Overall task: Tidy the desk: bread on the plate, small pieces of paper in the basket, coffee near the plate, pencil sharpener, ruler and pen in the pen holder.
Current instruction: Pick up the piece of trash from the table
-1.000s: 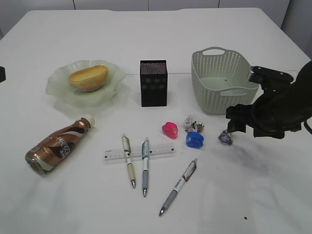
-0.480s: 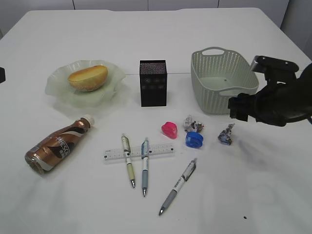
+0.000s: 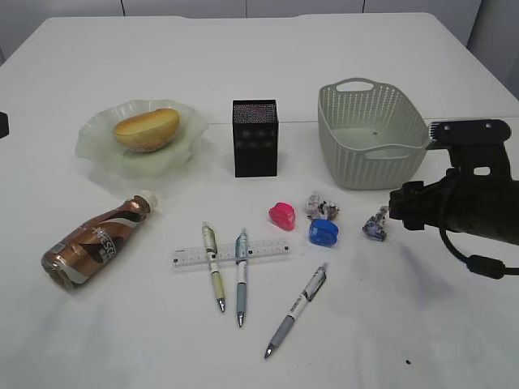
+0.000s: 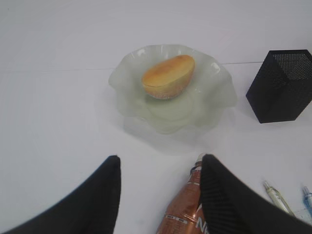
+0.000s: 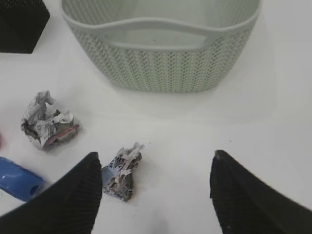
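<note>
Just beside the paper ball (image 5: pixel 122 171), right hand (image 5: pixel 156 195) agape.

Table (image 3: pixel 243 49): white, smooth, fills nearly the whole view.
Wall (image 3: pixel 243 6): pale panels behind the far edge.
Light: even, soft shadows.

1. Basket (image 3: pixel 371 138) wall stands just behind the two paper balls (image 3: pixel 376 224) (image 3: pixel 321 206).
2. Blue sharpener (image 3: pixel 323 232) lies just in front of the left ball, blocking that side.
3. Bare table (image 3: pixel 422 324) right of the pens (image 3: pixel 296 311): open access.
</note>
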### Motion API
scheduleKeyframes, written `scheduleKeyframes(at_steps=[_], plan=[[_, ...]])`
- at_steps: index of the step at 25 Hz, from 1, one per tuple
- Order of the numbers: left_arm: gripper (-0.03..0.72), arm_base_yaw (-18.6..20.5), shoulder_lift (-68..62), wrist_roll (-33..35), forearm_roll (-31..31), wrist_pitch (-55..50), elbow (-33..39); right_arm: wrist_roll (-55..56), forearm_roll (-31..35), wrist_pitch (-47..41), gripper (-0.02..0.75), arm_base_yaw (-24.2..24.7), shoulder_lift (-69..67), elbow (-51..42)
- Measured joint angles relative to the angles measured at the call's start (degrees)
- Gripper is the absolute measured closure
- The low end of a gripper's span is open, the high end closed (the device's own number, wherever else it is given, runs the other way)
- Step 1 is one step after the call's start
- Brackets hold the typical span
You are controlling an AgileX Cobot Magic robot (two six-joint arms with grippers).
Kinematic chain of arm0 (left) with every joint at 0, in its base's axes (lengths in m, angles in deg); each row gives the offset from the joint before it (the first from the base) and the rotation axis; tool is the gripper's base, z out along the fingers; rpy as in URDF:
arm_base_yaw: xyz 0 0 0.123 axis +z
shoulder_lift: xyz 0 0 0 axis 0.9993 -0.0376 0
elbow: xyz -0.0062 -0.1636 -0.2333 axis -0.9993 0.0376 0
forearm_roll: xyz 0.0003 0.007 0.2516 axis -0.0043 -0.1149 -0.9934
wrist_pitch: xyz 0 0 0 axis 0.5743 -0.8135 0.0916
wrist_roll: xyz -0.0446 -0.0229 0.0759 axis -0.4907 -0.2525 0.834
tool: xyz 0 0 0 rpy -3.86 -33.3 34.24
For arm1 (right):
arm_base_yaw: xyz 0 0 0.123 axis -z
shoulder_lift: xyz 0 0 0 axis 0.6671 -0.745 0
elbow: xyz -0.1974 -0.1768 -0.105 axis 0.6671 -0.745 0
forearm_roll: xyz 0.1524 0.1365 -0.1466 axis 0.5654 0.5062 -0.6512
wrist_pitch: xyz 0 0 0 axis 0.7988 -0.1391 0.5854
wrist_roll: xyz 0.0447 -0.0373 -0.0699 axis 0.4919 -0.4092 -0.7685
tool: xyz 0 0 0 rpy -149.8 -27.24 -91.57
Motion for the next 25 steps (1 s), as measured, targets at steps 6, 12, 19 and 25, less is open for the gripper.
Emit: scheduleKeyframes(at_steps=[6, 12, 19, 25], plan=[[0.308, 0.00, 0.00, 0.00, 0.00, 0.00, 0.00, 5.07, -5.50, 3.14, 0.197, 0.00, -3.96, 0.00], [0.308, 0.00, 0.00, 0.00, 0.00, 0.00, 0.00, 14.37, -17.27, 8.27, 0.197, 0.00, -7.02, 0.11], [0.308, 0.00, -0.11, 0.00, 0.00, 0.00, 0.00, 16.45, -20.07, 11.48, 0.197, -0.04, -10.82, 0.68], [0.308, 0.00, -0.97, 0.00, -0.26, 0.00, 0.00, 16.58, -20.16, 11.62, 0.197, -0.04, -13.35, 2.94]])
